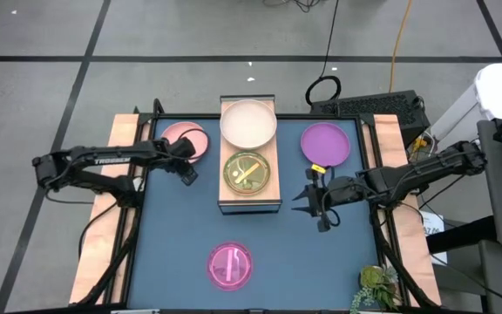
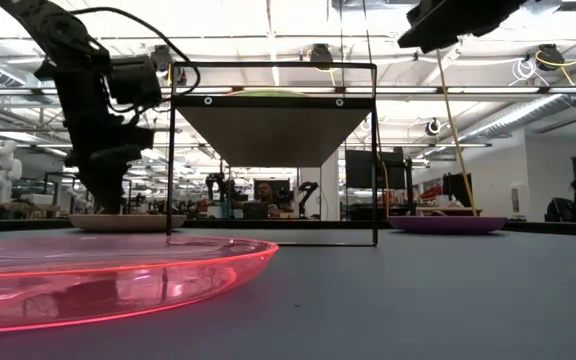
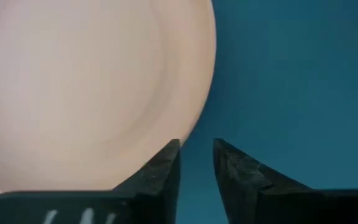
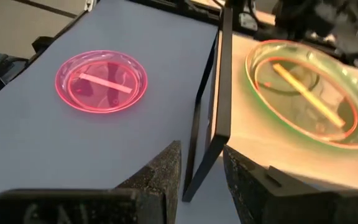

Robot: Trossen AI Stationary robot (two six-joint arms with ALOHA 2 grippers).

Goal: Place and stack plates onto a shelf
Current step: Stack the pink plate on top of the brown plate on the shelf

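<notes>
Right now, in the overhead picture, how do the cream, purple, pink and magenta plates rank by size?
1. cream plate
2. purple plate
3. magenta plate
The salmon pink plate is partly hidden by the left gripper, so I won't rank it.

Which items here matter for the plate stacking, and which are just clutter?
Job:
shelf
cream plate and green plate, both on the shelf
pink plate, by the left tool
purple plate
magenta plate
right tool

Lying about:
keyboard
plant
cables

A cream plate (image 1: 248, 123) and green plate (image 1: 249, 173) are seen on the shelf (image 1: 272, 199); pink (image 1: 186, 139), purple (image 1: 325, 144) and magenta (image 1: 230, 265) plates are left on the table.
</notes>
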